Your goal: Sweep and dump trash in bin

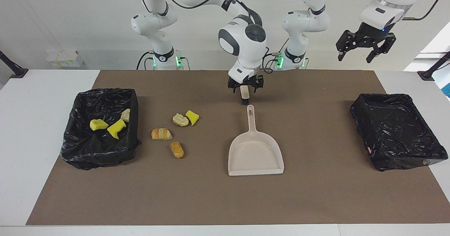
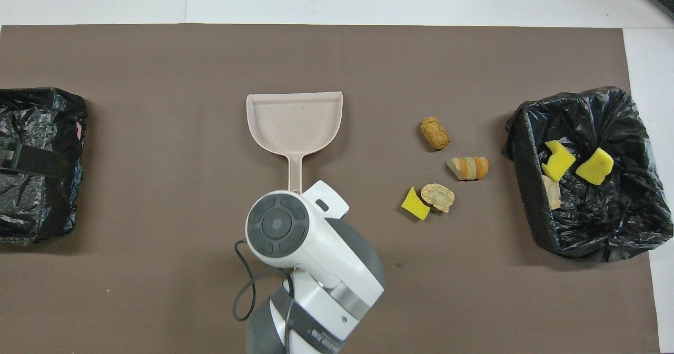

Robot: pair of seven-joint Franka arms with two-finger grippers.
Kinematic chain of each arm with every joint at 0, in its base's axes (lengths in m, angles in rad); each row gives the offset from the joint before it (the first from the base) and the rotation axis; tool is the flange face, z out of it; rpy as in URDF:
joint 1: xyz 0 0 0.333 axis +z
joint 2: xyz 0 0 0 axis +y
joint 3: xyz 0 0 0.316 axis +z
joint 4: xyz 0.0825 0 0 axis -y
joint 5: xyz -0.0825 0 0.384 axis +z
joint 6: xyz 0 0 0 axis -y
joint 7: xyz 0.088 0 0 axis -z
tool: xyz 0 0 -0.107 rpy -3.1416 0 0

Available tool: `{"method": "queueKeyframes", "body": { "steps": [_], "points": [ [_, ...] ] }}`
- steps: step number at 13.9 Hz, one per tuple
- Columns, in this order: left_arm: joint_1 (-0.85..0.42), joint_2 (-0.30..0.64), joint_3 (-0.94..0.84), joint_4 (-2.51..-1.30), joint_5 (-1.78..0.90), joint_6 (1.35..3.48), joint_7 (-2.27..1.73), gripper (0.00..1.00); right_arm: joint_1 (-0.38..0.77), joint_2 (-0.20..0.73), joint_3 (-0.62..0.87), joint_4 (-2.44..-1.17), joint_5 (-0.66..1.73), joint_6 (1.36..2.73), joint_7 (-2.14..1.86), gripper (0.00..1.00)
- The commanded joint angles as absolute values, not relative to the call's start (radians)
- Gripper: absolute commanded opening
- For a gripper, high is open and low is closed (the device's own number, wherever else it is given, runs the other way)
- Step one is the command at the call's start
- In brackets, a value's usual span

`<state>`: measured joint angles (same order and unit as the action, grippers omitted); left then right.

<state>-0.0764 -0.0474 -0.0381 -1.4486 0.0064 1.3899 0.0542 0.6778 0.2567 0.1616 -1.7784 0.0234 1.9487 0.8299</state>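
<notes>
Over the mat near the robots' edge, the right gripper hangs open and holds nothing, well above the table by the brush handle. The dustpan lies flat mid-table. Four pieces of trash lie on the mat toward the right arm's end, beside a black-lined bin holding three more. The left gripper waits open, high over its own end, above another bin.

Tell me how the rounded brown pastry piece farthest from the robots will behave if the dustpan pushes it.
The brown pastry piece looks oval and rounded, so it will probably roll or spin rather than slide straight. It lies on the mat, with a striped pastry piece close by that could stop it. Being small next to the dustpan, it is likely light and may skitter.
</notes>
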Motion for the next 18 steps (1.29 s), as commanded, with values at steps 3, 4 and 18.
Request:
{"method": "queueKeyframes", "body": {
  "steps": [3,4,18],
  "points": [
    [-0.087,-0.071,-0.031,-1.476,-0.003,1.393,0.048,1.00,0.781,0.022,0.158,-2.187,0.112,2.195,0.925,1.00],
    [-0.087,-0.071,-0.031,-1.474,-0.003,1.396,0.048,1.00,0.797,0.000,0.158,-2.215,0.127,2.197,0.943,1.00],
    [-0.089,-0.069,-0.032,-1.474,-0.005,1.405,0.048,1.00,0.926,0.023,0.158,-2.303,0.215,2.270,0.979,0.41]
  ]
}}
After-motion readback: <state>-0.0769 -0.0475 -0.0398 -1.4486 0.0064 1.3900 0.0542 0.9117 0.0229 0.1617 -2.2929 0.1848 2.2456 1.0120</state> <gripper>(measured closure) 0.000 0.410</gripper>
